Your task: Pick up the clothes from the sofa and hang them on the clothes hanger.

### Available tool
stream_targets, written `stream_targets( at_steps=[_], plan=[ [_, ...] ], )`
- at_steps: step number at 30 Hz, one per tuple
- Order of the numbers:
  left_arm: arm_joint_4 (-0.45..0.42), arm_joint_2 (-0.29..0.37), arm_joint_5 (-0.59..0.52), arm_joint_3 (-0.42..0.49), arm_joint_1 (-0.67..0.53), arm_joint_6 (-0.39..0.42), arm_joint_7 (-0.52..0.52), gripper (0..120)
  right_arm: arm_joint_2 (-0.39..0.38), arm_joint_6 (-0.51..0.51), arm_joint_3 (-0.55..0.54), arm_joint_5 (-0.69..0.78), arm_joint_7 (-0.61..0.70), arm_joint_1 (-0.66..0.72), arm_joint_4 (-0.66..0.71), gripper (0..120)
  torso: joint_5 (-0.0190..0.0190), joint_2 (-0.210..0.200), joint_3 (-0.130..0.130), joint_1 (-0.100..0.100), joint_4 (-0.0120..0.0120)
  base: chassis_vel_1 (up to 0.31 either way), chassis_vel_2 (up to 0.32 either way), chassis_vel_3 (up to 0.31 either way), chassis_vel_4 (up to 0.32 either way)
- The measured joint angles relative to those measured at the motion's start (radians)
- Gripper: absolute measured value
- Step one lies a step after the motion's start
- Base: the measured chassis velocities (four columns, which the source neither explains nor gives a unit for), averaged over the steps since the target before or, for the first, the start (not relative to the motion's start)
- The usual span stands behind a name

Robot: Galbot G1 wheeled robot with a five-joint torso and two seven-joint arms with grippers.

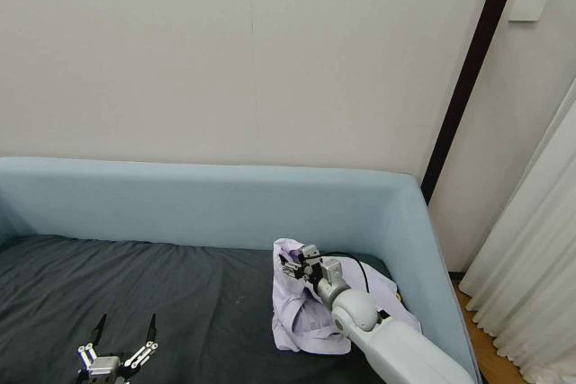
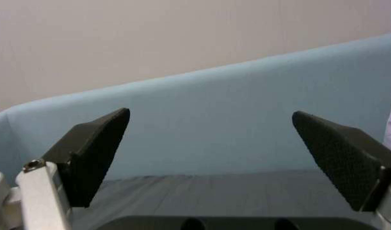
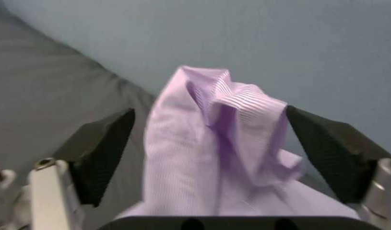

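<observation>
A crumpled lavender shirt (image 1: 297,317) lies on the sofa's dark grey seat (image 1: 162,285), close to the right armrest. Its top fold stands up in a peak (image 3: 214,139). My right gripper (image 1: 298,264) reaches in over that peak. It is open, and its two black fingers (image 3: 99,155) stand on either side of the raised fold without pressing it. Low at the front left, my left gripper (image 1: 126,330) hovers over the bare seat, open and holding nothing; its black pads (image 2: 93,153) face the sofa back.
The light blue sofa back (image 1: 198,200) runs across behind the seat and the right armrest (image 1: 427,258) closes its right end. A plain wall rises behind. A dark door frame (image 1: 463,78) and white curtains (image 1: 540,267) stand to the right.
</observation>
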Motion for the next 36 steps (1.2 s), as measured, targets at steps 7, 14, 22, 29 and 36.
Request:
stream_targets(
  at_steps=[7, 14, 22, 29, 36],
  plan=[
    [0.004, 0.004, -0.004, 0.000, -0.005, -0.005, 0.000, 100, -0.050, -0.078, 0.026, -0.164, 0.021, -0.015, -0.013, 100, -0.0002, 0.000, 0.000, 0.000, 0.0000, 0.000, 0.000, 0.000, 0.000],
    [0.013, 0.006, -0.006, 0.003, -0.016, -0.008, -0.001, 100, -0.104, 0.085, 0.029, -0.390, -0.034, -0.075, 0.001, 100, 0.0000, 0.000, 0.000, 0.000, -0.0002, 0.000, 0.000, 0.000, 0.000],
    [0.017, 0.013, -0.008, 0.007, -0.023, -0.008, -0.002, 100, -0.090, 0.488, 0.142, -0.918, -0.410, -0.108, -0.055, 100, -0.0002, 0.000, 0.000, 0.000, 0.0000, 0.000, 0.000, 0.000, 0.000],
    [0.016, 0.017, -0.022, 0.004, -0.027, -0.006, -0.002, 100, -0.036, 0.638, 0.203, -1.166, -0.588, -0.044, -0.105, 100, -0.0003, 0.000, 0.000, 0.000, 0.0000, 0.000, 0.000, 0.000, 0.000],
    [0.015, 0.028, -0.045, -0.012, -0.028, -0.003, -0.003, 100, 0.064, 0.791, 0.279, -1.484, -0.569, -0.016, -0.174, 100, -0.0003, 0.000, 0.000, 0.000, 0.0002, 0.000, 0.000, 0.000, 0.000]
  ],
)
